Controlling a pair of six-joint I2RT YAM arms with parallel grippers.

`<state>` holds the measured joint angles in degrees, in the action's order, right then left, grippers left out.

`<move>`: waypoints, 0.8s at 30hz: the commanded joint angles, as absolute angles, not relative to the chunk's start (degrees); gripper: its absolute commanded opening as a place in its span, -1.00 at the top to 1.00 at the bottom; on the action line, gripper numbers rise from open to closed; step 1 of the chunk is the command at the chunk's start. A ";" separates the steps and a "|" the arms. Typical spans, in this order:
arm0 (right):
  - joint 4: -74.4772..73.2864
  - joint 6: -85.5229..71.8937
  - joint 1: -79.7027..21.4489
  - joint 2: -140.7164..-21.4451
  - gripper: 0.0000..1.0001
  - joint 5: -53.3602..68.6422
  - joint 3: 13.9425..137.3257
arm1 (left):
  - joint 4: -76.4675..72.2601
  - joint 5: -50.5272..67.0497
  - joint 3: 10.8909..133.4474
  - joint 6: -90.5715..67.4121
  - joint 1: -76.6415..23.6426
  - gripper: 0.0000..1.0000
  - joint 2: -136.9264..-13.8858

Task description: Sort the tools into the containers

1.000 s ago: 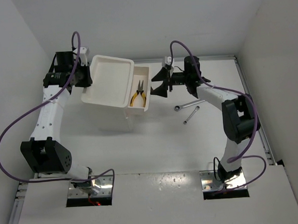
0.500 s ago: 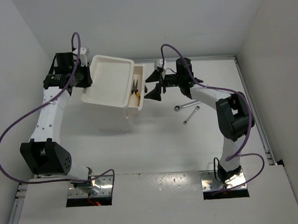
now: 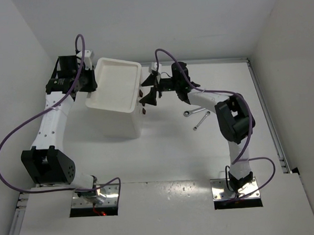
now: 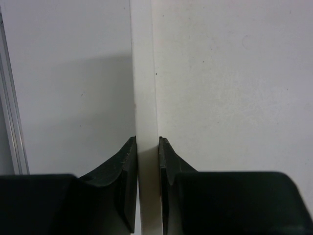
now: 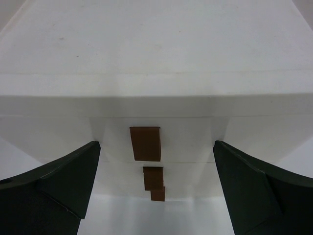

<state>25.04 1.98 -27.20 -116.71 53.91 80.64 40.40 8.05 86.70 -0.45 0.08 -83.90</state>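
The white box unit (image 3: 120, 124) stands toward the far left of the table (image 3: 174, 153), its shallow top tray (image 3: 116, 85) facing up with nothing visible in it. The left gripper (image 3: 92, 81) sits at the tray's left edge. In the left wrist view its two dark fingers (image 4: 126, 186) are pressed in on either side of the tray's thin white rim (image 4: 144, 73), clamping it. The right gripper (image 3: 148, 94) is at the unit's right face, level with the upper drawers. From the right wrist camera its fingers (image 5: 68, 181) are spread wide apart and hold nothing. Between them lie the drawer fronts (image 5: 186, 142), which look pushed in, with three red-brown handles (image 5: 145, 143) stacked one below another. Whether the fingertips actually touch the front is hard to tell from either view. Two tools lie loose on the table to the right of the unit, well apart from it and close beside the right arm's forearm. A silver wrench (image 3: 191, 112) has its ring end pointing toward the unit, and a second wrench (image 3: 201, 121) lies just nearer the arm bases, lying at a clearly different angle. The two are near each other but do not appear to touch.
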 commanded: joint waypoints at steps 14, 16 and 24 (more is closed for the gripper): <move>24.81 -1.58 -24.71 -111.81 -1.00 51.25 82.45 | 42.10 13.62 86.92 -1.05 -1.14 0.77 -84.55; 22.51 -1.58 -21.82 -108.22 -1.00 49.84 80.78 | 42.10 12.83 87.63 -1.05 -1.14 0.28 -84.55; 2.23 4.74 -13.37 -92.47 -1.00 41.41 71.19 | 37.53 6.16 91.76 -4.31 -1.14 -0.83 -79.90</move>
